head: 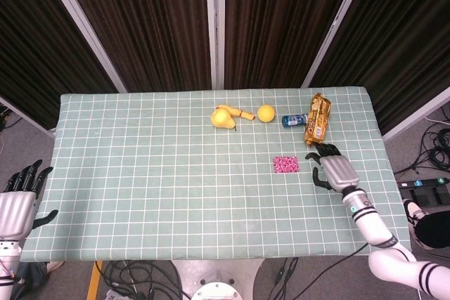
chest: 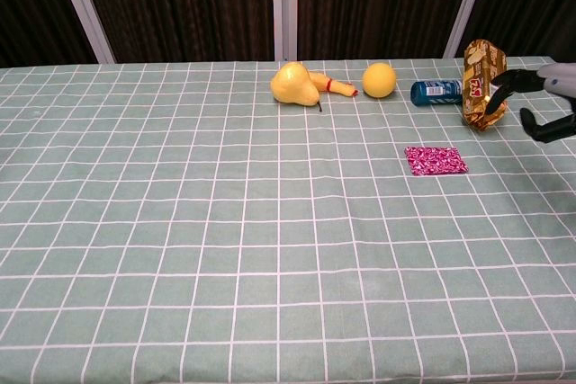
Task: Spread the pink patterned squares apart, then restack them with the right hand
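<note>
While pink squares [head: 286, 164] lie stacked, right hand [head: 335, 171] hovers beside them, fingers spread (empty).

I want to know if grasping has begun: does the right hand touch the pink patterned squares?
Apart. In the head view, bare tablecloth shows between the right hand and the pink patterned squares; the chest view shows the same gap.

place: lab | cues: dark curtains [head: 140, 19], floor cables [head: 436, 149], checked table [head: 140, 173]
</note>
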`<state>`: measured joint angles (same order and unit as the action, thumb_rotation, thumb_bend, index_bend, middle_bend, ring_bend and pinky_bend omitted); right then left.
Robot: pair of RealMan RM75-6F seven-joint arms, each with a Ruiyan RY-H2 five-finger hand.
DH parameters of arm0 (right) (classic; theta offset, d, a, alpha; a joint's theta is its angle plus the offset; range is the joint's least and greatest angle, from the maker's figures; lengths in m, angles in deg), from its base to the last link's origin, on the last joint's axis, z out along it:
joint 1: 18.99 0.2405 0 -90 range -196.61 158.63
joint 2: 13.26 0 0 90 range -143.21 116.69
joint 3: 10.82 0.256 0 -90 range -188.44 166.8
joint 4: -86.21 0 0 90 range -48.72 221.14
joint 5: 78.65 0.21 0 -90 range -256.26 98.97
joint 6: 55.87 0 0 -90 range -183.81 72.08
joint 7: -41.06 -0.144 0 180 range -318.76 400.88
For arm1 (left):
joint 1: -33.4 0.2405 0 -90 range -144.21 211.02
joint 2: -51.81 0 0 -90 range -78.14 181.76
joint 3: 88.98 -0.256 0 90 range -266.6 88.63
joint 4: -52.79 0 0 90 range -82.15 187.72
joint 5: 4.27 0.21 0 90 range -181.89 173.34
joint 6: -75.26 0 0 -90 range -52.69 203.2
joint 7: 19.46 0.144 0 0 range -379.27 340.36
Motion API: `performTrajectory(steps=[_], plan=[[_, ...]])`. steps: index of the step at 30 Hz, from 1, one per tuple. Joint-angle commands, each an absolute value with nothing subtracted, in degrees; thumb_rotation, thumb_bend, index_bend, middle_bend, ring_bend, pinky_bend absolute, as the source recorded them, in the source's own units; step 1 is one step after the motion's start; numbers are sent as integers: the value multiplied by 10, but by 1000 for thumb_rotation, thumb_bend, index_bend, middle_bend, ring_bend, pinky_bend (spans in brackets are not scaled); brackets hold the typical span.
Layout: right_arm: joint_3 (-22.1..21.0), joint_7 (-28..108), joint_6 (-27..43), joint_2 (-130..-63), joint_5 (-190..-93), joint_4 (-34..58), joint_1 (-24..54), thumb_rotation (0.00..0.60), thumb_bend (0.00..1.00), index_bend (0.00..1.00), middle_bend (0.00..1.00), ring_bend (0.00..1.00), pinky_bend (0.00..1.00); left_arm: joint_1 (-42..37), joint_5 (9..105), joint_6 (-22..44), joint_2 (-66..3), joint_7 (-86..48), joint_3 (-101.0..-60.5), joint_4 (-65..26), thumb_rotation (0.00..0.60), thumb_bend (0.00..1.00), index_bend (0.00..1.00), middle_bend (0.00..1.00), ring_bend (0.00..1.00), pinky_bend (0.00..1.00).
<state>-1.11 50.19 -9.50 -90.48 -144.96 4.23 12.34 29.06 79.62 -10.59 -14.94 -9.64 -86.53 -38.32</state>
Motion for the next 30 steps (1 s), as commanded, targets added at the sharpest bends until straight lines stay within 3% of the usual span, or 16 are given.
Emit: performTrajectory(steps=[1, 18, 30], plan=[[-10, 531, -135, -965, -1414, 110, 159, 381, 677, 266, 12, 0, 0, 291, 800, -107, -150, -98, -867, -381, 600, 0, 192, 155, 123, 174], [-15, 503, -210, -1056, -1396, 248, 222, 349, 669, 265, 12, 0, 0, 289, 798, -101, -146, -95, -867, -393, 600, 0, 192, 155, 123, 173], [-43, 478, -207, -1038, -1429, 232, 210, 350, 667, 272, 19, 0, 0, 290, 796, -100, -147, -94, -867, -393, 600, 0, 192, 155, 123, 173]])
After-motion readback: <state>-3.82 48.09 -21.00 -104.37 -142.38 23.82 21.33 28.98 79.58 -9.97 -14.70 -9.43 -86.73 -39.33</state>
